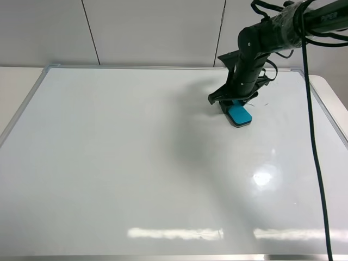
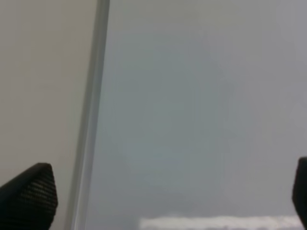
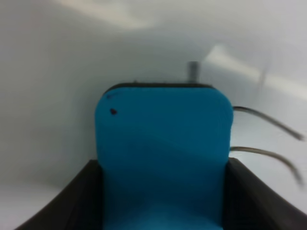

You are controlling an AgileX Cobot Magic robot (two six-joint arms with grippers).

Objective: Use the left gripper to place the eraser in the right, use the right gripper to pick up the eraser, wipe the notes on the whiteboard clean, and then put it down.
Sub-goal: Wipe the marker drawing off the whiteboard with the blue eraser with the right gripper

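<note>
I see the whiteboard point(image 1: 136, 163) flat on the surface point(image 1: 16, 87), filling most of the high view. The eraser point(image 1: 240, 115) sits on its far right part, between the right hand's point(image 1: 230, 107) fingers. The notes point(image 3: 268, 121) lie just right of it. The left hand point(image 2: 165, 194) hangs over one board edge, out of the high view.

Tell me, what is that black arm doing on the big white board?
The right gripper is shut on a teal eraser and holds it down on the whiteboard, near its far right corner. A few thin dark strokes of the notes show right beside the eraser, so the wiping is not finished. The left gripper is open and empty, over a stretch of the board's frame.
</note>
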